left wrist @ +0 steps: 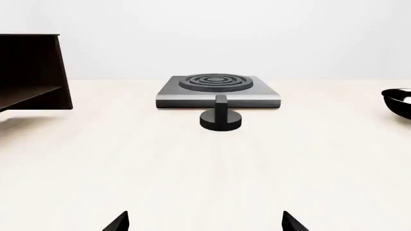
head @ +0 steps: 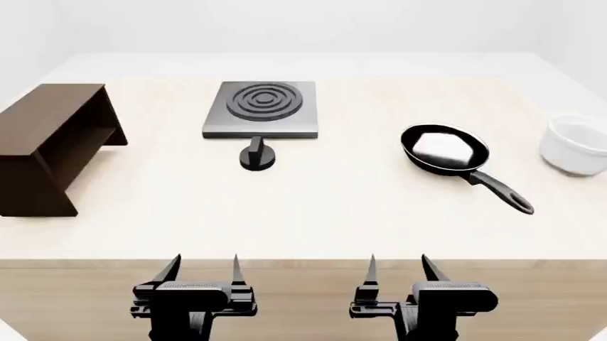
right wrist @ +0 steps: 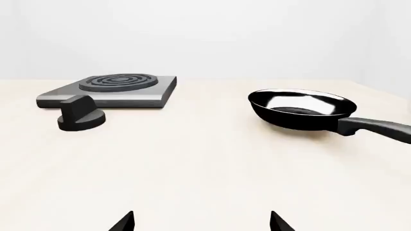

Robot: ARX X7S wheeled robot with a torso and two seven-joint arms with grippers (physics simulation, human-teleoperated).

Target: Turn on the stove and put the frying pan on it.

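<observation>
The big pale wooden worktop (head: 323, 213) holds everything. A brown wooden shelf (head: 52, 145) stands at its left edge, lying open toward the middle.

The stove (head: 261, 108) is a flat grey square plate with black rings on top. It sits toward the far edge, left of the middle. Its round black knob (head: 257, 158) stands apart, just in front of the plate, nearer the robot. The knob's grip bar points toward the plate.

The frying pan (head: 444, 150) sits to the right of the middle, well apart from the stove. Its shiny inside faces up. Its long black handle (head: 498, 189) points toward the near right corner.

A white bowl (head: 575, 144) stands by the right edge, near the pan but not touching it.

The left gripper (head: 201, 268) hangs over the near edge with its fingers spread apart and nothing between them. The knob and the stove lie straight ahead of it, well away.

The right gripper (head: 399, 267) hangs beside it over the near edge, also spread wide and holding nothing. The pan lies ahead of it and a bit to the right, far off.
</observation>
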